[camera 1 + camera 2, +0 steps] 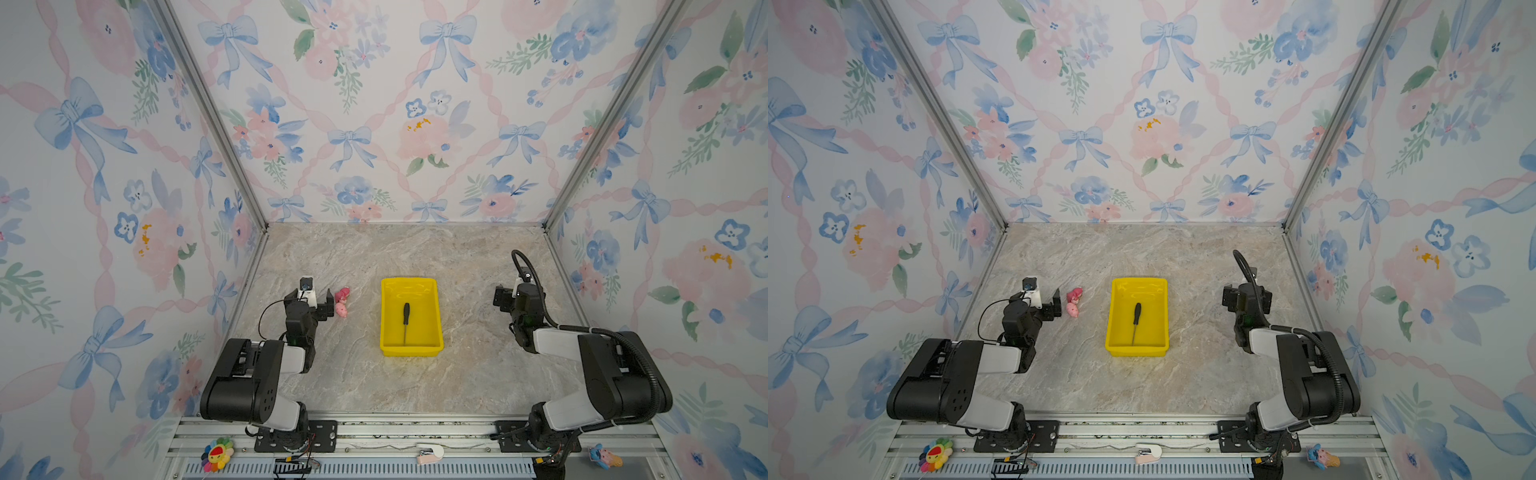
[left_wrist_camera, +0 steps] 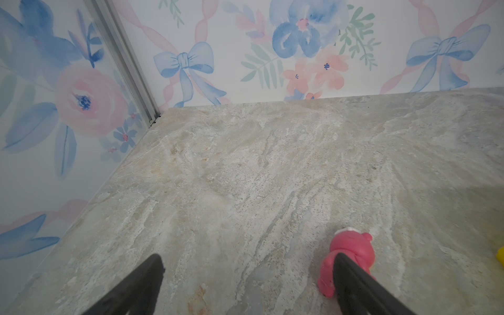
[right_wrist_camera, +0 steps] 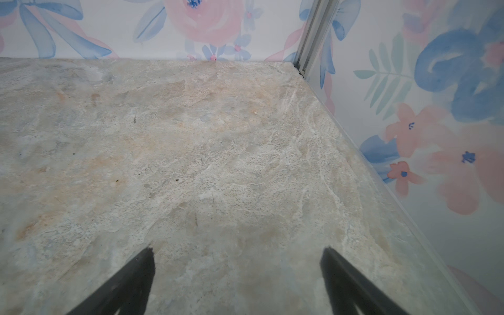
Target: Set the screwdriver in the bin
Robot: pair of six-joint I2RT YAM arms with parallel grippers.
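Your screwdriver (image 1: 405, 322) lies inside the bin (image 1: 437, 316); both pincers, left (image 2: 246, 261) and right (image 3: 237, 256), gape empty, with bare surface (image 1: 457, 374) at six o'clock.

Your left arm (image 1: 257, 374) sits folded low at its own side, elbow bent, forearm reaching toward the back wall. Its left gripper (image 2: 246, 261) hangs with jaws spread wide, holding nothing. Your right arm (image 1: 602, 374) mirrors that pose, and the right gripper (image 3: 237, 253) is likewise spread wide and empty.
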